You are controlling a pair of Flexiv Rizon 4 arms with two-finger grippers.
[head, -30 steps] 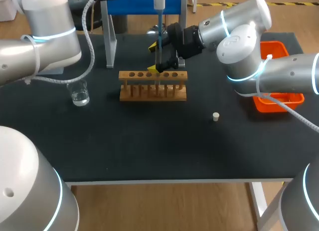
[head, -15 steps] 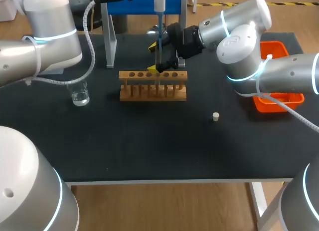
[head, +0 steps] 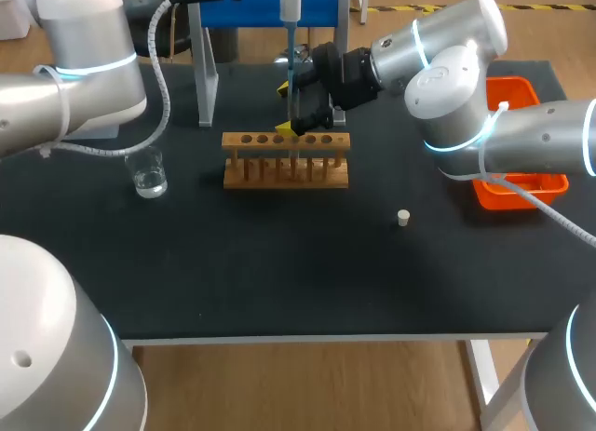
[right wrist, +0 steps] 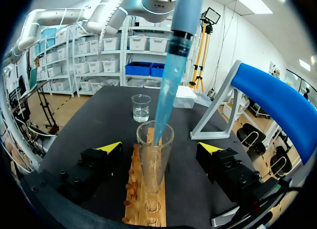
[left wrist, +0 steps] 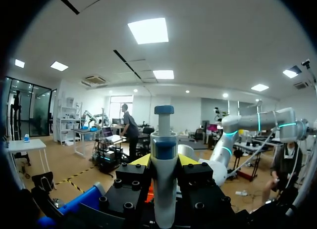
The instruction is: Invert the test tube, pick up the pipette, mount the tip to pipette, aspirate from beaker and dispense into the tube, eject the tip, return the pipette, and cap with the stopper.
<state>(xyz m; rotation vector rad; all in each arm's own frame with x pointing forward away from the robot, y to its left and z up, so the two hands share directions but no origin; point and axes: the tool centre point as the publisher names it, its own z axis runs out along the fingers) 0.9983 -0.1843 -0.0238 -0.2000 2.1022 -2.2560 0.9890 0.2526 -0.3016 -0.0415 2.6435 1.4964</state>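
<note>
My left gripper (left wrist: 164, 162) is shut on the white and blue pipette (left wrist: 163, 184), which hangs high over the wooden rack (head: 286, 161). Its blue tip (right wrist: 167, 98) points down, with its end just inside the mouth of the clear test tube (right wrist: 154, 162). The tube stands upright in the rack (right wrist: 148, 202). My right gripper (right wrist: 159, 148) is open, one finger on each side of the tube, neither touching it. In the head view that gripper (head: 285, 109) is at the rack's back edge. The beaker (head: 149, 175) holds clear liquid at the left. A small white stopper (head: 403, 218) lies to the right of the rack.
An orange bin (head: 521, 184) sits at the table's right edge under my right arm. A blue-topped stand (head: 270, 7) with grey legs rises behind the rack. From the right wrist, the beaker (right wrist: 141, 108) is seen beyond the tube.
The pipette and my left arm have shifted slightly to the left. The right arm, tube and rack have not moved.
</note>
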